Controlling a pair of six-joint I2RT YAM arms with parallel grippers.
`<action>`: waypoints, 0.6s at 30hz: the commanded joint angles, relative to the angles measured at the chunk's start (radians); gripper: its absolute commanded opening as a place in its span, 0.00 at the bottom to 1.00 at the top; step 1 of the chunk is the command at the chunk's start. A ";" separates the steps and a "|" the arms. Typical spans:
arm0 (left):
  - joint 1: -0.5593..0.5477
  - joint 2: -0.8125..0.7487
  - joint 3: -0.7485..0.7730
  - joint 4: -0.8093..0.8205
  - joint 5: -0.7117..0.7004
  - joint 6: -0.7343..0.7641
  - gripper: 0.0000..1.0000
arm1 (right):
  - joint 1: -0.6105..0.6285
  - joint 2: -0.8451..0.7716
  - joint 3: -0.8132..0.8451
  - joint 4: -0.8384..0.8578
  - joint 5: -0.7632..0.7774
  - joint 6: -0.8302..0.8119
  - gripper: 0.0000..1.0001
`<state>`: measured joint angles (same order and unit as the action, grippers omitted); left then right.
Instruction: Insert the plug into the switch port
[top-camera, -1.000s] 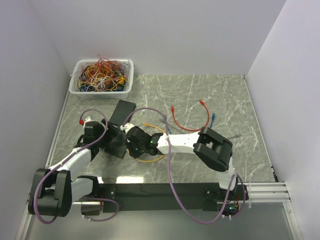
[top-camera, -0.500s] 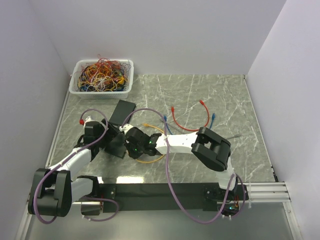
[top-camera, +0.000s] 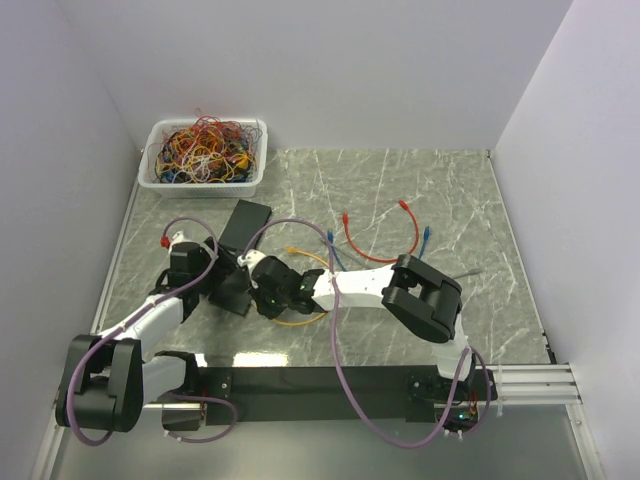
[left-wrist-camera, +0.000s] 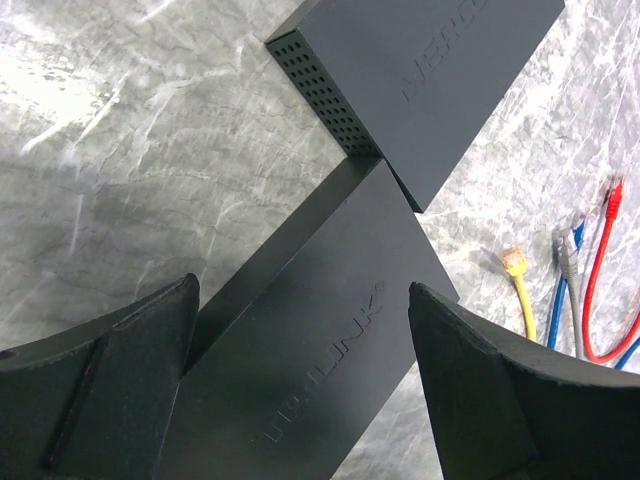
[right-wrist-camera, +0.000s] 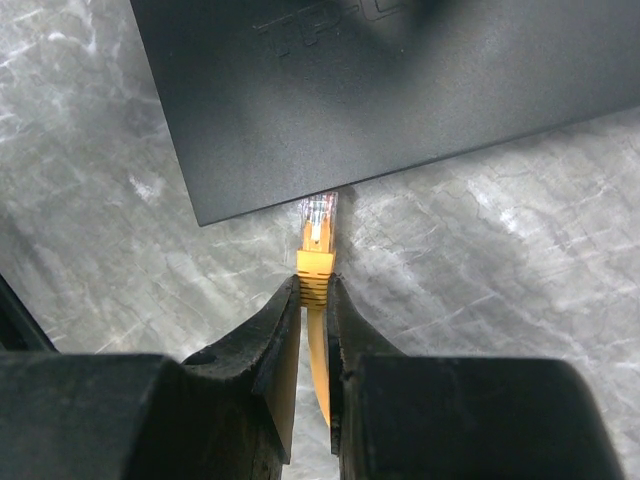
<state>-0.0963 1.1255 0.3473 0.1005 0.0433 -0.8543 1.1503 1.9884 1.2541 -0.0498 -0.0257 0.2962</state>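
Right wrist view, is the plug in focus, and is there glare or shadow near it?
Right wrist view: the clear plug and yellow cable are sharp, the right gripper pinching the cable is softer; pale glare on the marble table at left, a thin shadow under the switch edge.

"tp-link" is embossed on the near switch (left-wrist-camera: 325, 365), "mercu" on the far switch (left-wrist-camera: 440, 60).

plain pale walls (top-camera: 330, 60) enclose a grey marble-patterned table (top-camera: 450, 200).
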 joint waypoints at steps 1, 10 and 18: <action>-0.028 0.007 0.004 0.030 0.055 0.008 0.91 | 0.011 -0.042 -0.034 0.159 -0.003 -0.031 0.00; -0.057 0.017 0.013 0.021 0.047 0.014 0.90 | 0.011 -0.062 -0.071 0.229 0.044 -0.040 0.00; -0.094 0.052 0.038 0.011 0.033 0.027 0.89 | 0.011 -0.072 -0.051 0.217 0.082 -0.074 0.00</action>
<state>-0.1463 1.1522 0.3569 0.1150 -0.0006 -0.8104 1.1576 1.9701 1.1702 0.0750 0.0109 0.2588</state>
